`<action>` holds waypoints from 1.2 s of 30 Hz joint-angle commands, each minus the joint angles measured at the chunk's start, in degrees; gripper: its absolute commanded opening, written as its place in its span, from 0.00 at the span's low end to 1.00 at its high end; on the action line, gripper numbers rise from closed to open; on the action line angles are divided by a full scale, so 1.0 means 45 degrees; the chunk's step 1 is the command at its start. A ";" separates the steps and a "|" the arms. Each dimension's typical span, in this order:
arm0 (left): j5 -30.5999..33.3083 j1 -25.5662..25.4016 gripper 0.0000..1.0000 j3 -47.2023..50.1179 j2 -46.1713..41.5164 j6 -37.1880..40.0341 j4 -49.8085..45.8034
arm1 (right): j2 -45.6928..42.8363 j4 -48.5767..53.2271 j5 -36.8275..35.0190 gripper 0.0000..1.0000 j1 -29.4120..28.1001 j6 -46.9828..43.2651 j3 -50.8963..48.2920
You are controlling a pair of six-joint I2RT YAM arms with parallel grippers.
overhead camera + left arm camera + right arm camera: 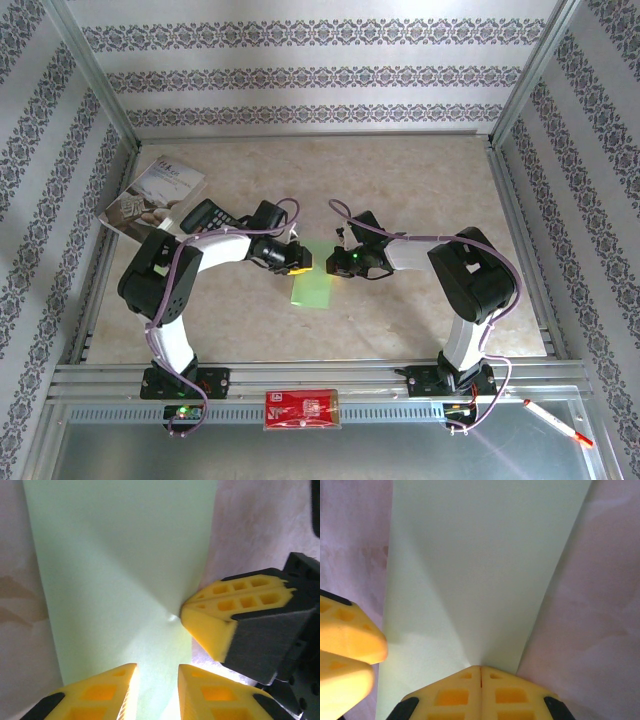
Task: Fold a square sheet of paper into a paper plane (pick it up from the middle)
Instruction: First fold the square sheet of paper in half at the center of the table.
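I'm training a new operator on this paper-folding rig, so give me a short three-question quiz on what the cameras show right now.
1. True or false: the right gripper is shut on the green sheet of paper.
2. Which thing lies at the near edge between the two arm bases? A red packet; B black calculator; C printed booklet.
3. Fill in: seen from the left wrist, the left gripper has its two fingers standing ___, with paper showing between them.
Key: 1 true; 2 A; 3 apart.
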State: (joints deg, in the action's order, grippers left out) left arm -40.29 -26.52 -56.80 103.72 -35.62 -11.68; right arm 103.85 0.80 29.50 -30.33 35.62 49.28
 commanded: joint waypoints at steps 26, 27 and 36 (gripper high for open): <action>-0.0311 -0.0241 0.28 0.1605 -0.0871 -0.0559 0.0514 | 0.0827 0.2701 -0.2351 0.00 0.0336 -0.0312 -0.0815; -0.0256 -0.0230 0.27 0.1576 -0.0754 -0.0507 0.0422 | 0.0809 0.2699 -0.2336 0.00 0.0333 -0.0313 -0.0835; 0.0238 0.0016 0.22 0.1964 -0.0389 -0.0259 0.0145 | 0.0671 0.2693 -0.2414 0.00 0.0333 -0.0292 -0.1000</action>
State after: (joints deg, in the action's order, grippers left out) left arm -40.36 -26.98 -49.34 101.10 -37.56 -10.44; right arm 103.53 0.78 29.41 -30.11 35.62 48.95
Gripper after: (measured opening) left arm 0.227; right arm 0.042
